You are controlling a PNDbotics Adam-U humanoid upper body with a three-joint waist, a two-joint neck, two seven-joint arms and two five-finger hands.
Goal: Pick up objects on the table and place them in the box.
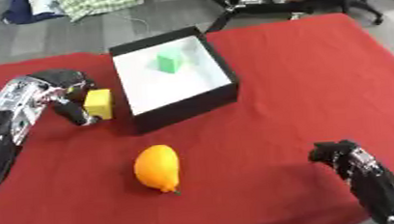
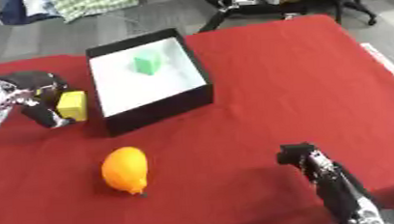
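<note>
A yellow block (image 1: 99, 103) sits just left of the black box (image 1: 186, 110), and my left hand (image 1: 67, 94) is curled round it, fingers on its near side and above it. The box has a white floor with a green block (image 1: 170, 61) lying toward its back. An orange, lemon-shaped fruit (image 1: 158, 168) lies on the red cloth in front of the box, with no hand near it. My right hand (image 1: 334, 153) hovers low at the right front, fingers curled and holding nothing.
The red cloth (image 1: 309, 79) covers the table, with wide bare room to the right of the box. Beyond the far edge are a grey floor, clothes and black chair legs.
</note>
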